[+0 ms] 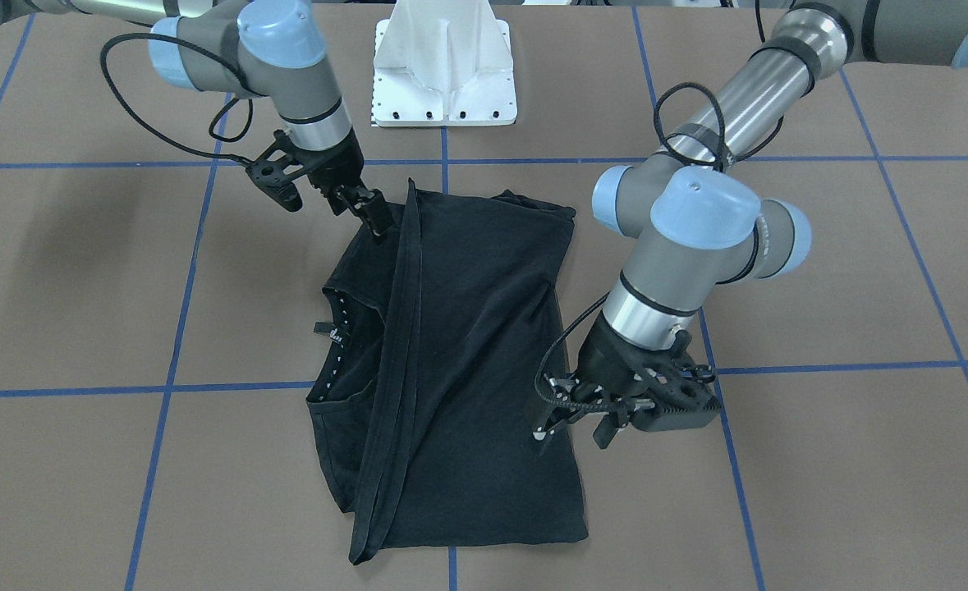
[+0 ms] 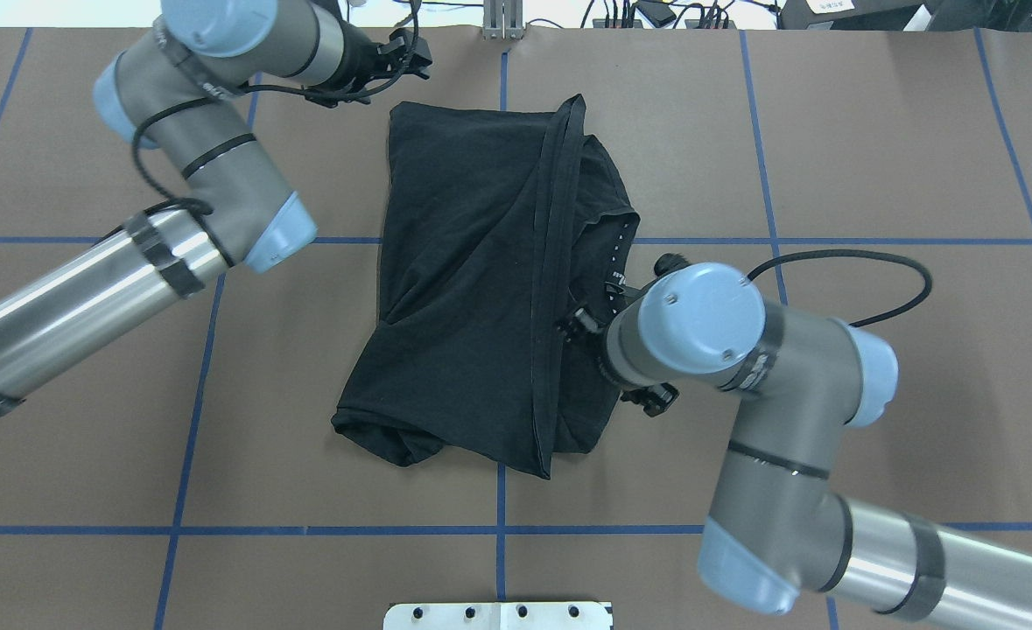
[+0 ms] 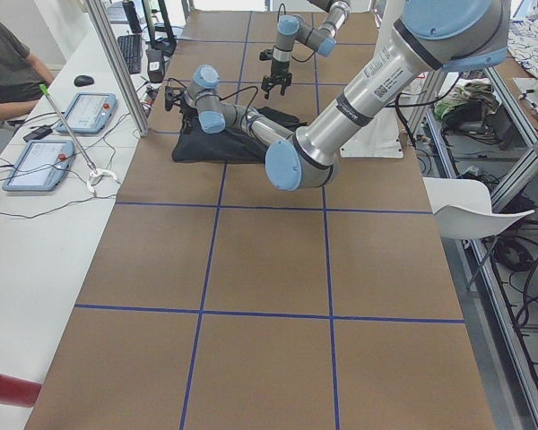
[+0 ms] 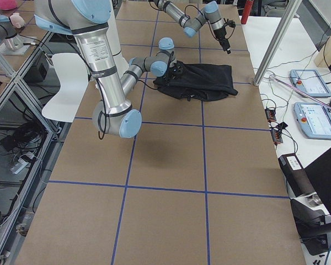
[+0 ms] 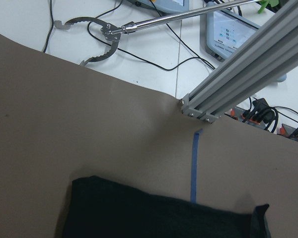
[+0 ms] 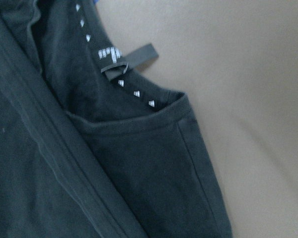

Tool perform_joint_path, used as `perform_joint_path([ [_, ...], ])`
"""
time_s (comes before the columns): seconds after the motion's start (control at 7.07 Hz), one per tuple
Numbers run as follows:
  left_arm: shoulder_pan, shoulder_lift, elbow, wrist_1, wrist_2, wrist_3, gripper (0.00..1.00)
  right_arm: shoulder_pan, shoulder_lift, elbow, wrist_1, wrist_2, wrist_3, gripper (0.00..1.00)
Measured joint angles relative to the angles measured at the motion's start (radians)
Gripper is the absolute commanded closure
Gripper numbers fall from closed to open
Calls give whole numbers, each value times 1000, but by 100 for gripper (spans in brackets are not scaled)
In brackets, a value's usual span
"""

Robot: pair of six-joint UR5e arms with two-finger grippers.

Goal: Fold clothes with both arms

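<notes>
**A:** Position of the black short-sleeved cotton T-shirt (image 1: pixel 467 353)?

**B:** Flat on the brown surface with blue grid lines (image 1: pixel 820 460), straight out from the white bolted base pedestal (image 1: pixel 445 74). Already folded lengthwise, plain black side up, no print to see. Crossed by a long hem band (image 1: pixel 401 345) running away from the pedestal, with the small dark neck label (image 1: pixel 334 334) on the robot's right of that band.

**A:** And the two black grippers?

**B:** Right gripper (image 1: pixel 360 220) close to the pedestal, at the nearest shirt corner. Fingers seemingly apart, with no cloth visible between. Touching the fabric or above it: above it. Left gripper (image 1: pixel 570 433) farther from the pedestal, at the shirt edge on the robot's left. Fingers apart, holding nothing.

**A:** So, judging from this, probably a cross fold next, far end toward the pedestal?

**B:** Probably, yes. Several dangers from here, though:
- Pinching only the top layer would mean opening the first fold again and pulling the hem band out of line.
- Grasping at unequal distances from the pedestal would mean a skewed fold.
- Lifting too little would mean dragging the whole bundle over the smooth surface instead of turning it.
- Closing the right fingers on the loose neck side would mean bunching near the label.

**A:** Worst of these?

**B:** Likely the single-layer pinch, with so many thin layers stacked at those edges.
</notes>
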Motion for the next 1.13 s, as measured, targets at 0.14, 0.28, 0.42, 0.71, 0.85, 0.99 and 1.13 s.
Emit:
perform_joint_path([
  [0.14,1,82,-119,36,-17,1,9,-49,39,-5,-69,-23,-97,28],
  [0.28,4,143,-198,52,-24,0,9,-93,67,-17,-105,-54,-190,29],
  [0.42,5,171,-235,57,-26,-4,9,-121,95,-51,-120,-78,-274,32],
  [0.71,6,189,-257,59,-27,-9,9,-140,126,-105,-148,-96,-402,58],
  [0.85,7,191,-260,59,-27,-11,9,-146,135,-112,-169,-99,-441,82],
  [0.99,8,191,-260,60,-27,-12,9,-150,149,-115,-192,-100,-460,100],
  [1.13,8,192,-260,59,-27,-13,9,-152,166,-119,-215,-101,-473,100],
])
